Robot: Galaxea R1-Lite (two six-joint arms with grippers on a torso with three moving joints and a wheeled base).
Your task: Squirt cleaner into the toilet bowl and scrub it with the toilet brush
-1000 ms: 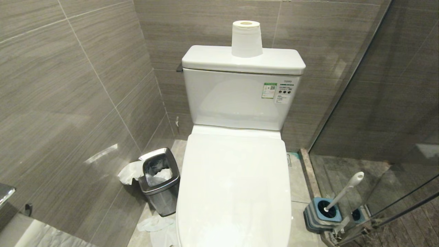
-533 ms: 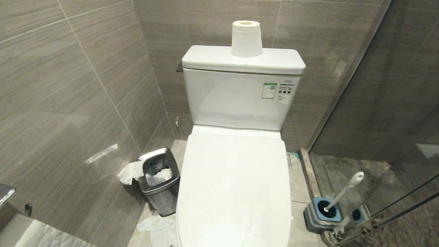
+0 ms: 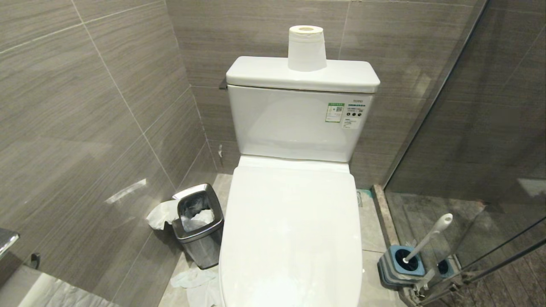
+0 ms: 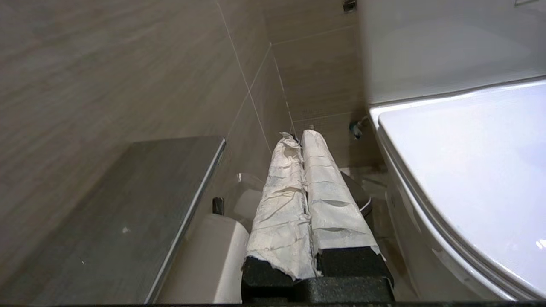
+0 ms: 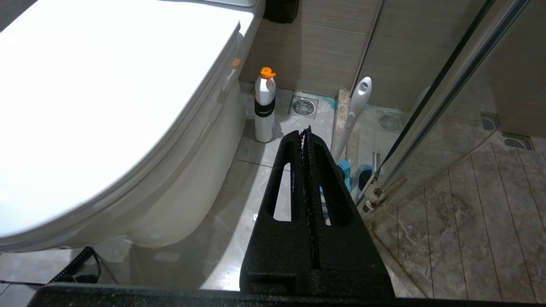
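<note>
right wrist view showed the right gripper pressed together and empty, low beside the toilet bowl, whose lid lay shut. just past its tips stood a white bottle with an orange cap, likely the cleaner, and the toilet brush leaned in its blue holder close by. the left gripper, paper-wrapped fingers pressed together, hung on the bowl's other side. nothing was begun; lifting the lid seemed the first need

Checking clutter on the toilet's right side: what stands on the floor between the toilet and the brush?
A white bottle with an orange cap stands between the toilet and the brush, beside a floor drain. Only the right wrist view shows it.
</note>
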